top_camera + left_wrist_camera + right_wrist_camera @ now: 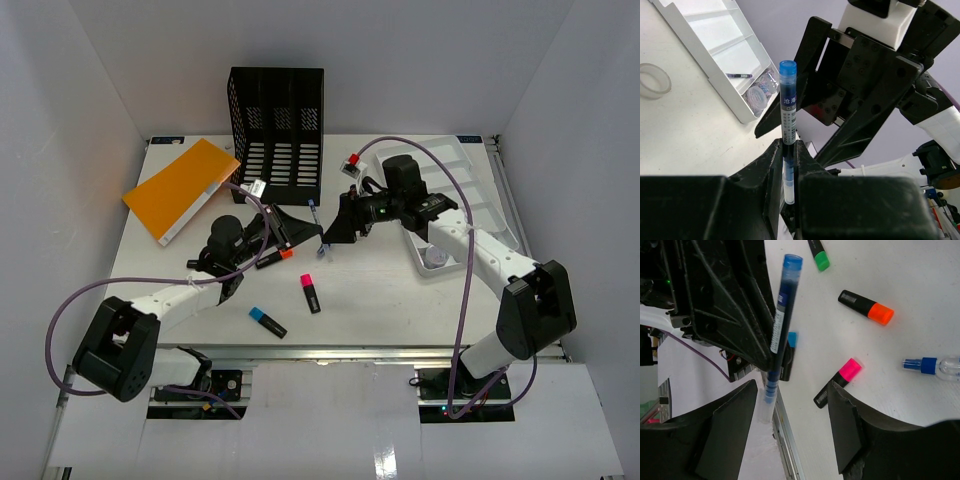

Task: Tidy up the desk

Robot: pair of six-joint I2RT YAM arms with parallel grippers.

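A blue capped pen (788, 107) stands upright between the fingers of my left gripper (789, 165), which is shut on its lower barrel. In the top view the pen (316, 220) hangs over the middle of the white desk (400, 310), with my left gripper (310, 235) and right gripper (336, 232) meeting at it. In the right wrist view the pen (778, 327) has its clear end between the open jaws of my right gripper (790, 425), close to the left finger (727, 435). No contact shows.
Pink (310, 293), blue (267, 321) and orange (280, 257) highlighters lie on the desk; a green one (818, 254) and a small spray bottle (935, 365) show below the right wrist. A black file holder (277, 120), orange notebook (182, 188) and white compartmented tray (455, 165) stand behind.
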